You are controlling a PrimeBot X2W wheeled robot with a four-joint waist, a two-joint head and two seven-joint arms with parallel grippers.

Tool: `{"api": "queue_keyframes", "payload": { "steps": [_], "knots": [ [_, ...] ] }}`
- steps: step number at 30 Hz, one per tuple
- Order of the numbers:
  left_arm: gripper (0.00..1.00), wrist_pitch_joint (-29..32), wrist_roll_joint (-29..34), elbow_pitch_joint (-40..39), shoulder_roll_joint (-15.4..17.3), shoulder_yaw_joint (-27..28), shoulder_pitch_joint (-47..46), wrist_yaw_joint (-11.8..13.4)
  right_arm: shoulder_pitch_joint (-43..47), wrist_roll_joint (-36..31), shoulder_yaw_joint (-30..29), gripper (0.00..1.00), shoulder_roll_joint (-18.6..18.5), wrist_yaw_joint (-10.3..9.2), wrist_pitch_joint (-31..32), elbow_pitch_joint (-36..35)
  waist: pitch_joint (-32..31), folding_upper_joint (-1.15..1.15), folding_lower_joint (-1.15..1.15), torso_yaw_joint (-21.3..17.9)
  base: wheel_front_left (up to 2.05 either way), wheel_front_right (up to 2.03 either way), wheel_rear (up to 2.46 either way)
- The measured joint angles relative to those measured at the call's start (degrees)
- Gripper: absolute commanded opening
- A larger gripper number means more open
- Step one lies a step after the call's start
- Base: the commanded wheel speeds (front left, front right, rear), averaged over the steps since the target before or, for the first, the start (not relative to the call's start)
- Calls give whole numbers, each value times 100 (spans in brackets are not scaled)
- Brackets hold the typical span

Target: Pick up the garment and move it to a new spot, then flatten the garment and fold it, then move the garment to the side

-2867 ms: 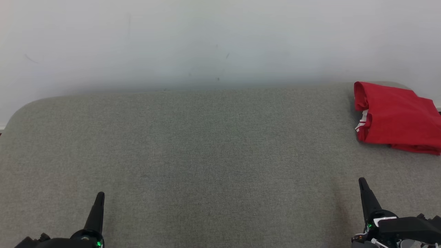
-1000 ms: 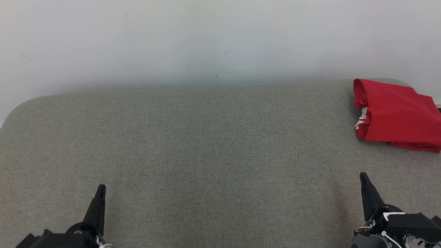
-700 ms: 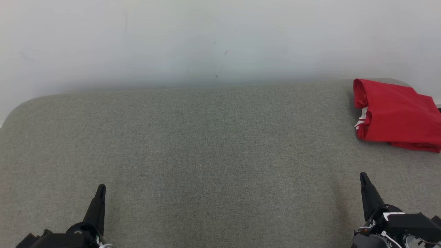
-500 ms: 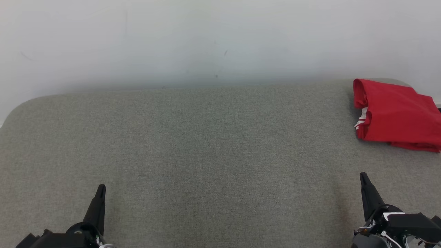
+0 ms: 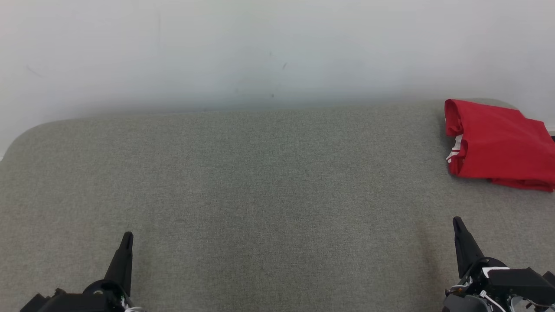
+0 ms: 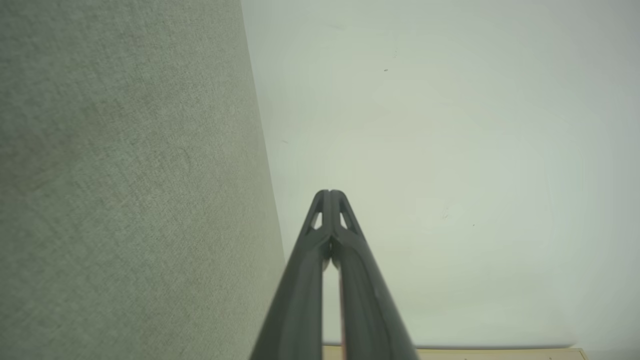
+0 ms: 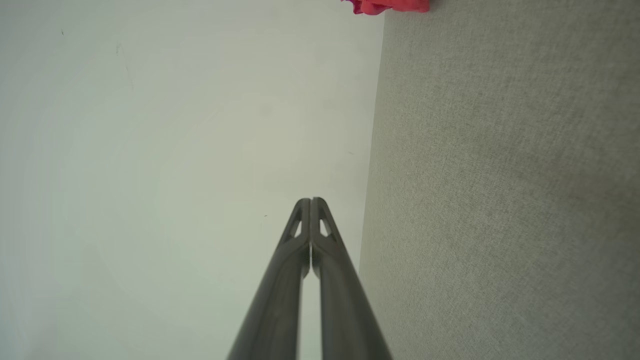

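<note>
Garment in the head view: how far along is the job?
Done, apparently: the red garment lies folded at the far right of the grey surface. In hand: nothing; the left gripper and right gripper are shut, empty, well short of it. Left: seemingly nothing.

We note the garment [image 5: 498,147] as solid red, with thin white stripes along one edge. We log the table [image 5: 260,195] as grey-green woven cloth, finely speckled. We see the wall [image 5: 277,43] off-white with a few small dark flecks. Both the left end effector [image 5: 127,237] and right end effector [image 5: 457,222] read matt black.
</note>
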Motion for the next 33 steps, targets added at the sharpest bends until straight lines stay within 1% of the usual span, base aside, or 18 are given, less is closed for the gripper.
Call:
{"api": "queue_keyframes", "payload": {
  "steps": [33],
  "knots": [
    [0,1,0,0,-1,0,0,0,-3,-9,-13,0,11,0,18,2,0,0,0,0,0,0,0]
  ]
}}
